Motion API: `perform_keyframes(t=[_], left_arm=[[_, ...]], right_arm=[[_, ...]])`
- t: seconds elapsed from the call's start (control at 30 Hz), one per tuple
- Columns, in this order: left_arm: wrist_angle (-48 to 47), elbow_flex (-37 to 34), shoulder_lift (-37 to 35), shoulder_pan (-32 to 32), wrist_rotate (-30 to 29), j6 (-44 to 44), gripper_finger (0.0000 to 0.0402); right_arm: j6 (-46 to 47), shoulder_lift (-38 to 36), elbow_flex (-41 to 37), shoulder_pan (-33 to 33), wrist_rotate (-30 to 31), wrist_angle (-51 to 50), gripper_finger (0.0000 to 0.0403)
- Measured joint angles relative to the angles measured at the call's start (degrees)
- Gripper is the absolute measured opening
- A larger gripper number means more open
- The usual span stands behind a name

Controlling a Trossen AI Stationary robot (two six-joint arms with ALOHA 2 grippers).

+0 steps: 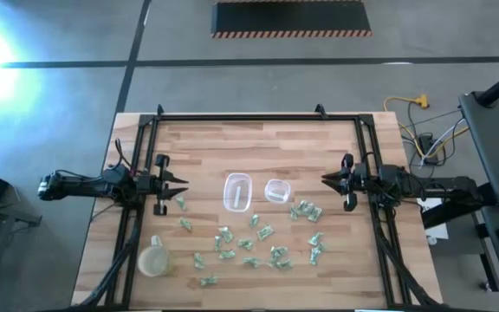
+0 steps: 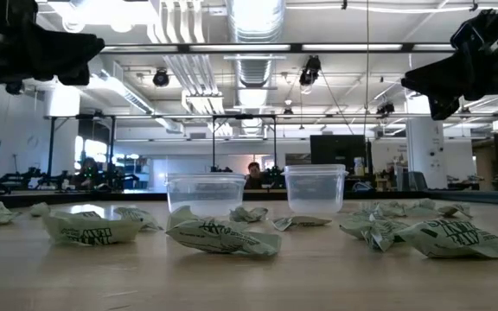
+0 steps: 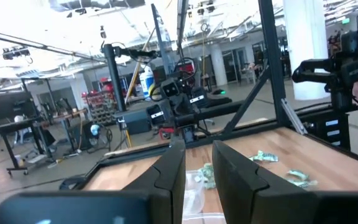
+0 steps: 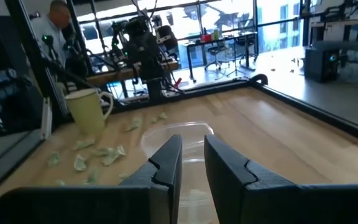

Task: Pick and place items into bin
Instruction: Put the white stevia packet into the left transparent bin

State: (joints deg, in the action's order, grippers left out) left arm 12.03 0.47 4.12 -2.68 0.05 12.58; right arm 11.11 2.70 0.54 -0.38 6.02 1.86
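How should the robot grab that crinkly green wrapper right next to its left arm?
Probably straight from above, with the fingers pinching across the narrow middle of the wrapper. It lies crumpled and loose on the table, with its edges sticking up a little. The left gripper hangs just beside it, fingers slightly apart, holding nothing.

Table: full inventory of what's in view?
Packets: about twenty, pale green and white, scattered over the table's near half
Oblong tub: one, clear, table centre
Square tub: one, clear, just right of the oblong tub
Mug: one, pale yellow-green, near-left
Table: one, wood
Left end effector: slightly open, empty, above the left side
Right end effector: slightly open, empty, above the right side
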Motion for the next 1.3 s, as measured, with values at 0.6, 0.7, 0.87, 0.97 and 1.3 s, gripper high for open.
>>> perform_keyframes(t=[0.6,0.7,0.87,0.97,1.3], left_arm=[[12.9,0.0,1.7,0.0,-10.1,-0.3,0.0063],[13.3,0.0,2.1,0.0,-11.5,-5.4,0.0063],[13.0,0.0,4.0,0.0,-9.5,-5.3,0.0063],[11.6,0.2,5.7,0.0,-6.0,-0.3,0.0063],[0.1,9.0,18.9,0.0,-0.5,1.4,0.0063]], right_arm=[[-2.3,0.8,0.0,0.0,-2.0,-0.9,0.0061],[-4.2,0.9,0.0,0.0,-2.0,-0.8,0.0061],[-8.0,0.9,0.0,0.0,-2.0,-0.8,0.0061],[-11.2,0.9,0.0,0.0,-2.0,-0.8,0.0061],[-15.2,2.0,3.1,0.0,-5.0,-2.5,0.0061]])
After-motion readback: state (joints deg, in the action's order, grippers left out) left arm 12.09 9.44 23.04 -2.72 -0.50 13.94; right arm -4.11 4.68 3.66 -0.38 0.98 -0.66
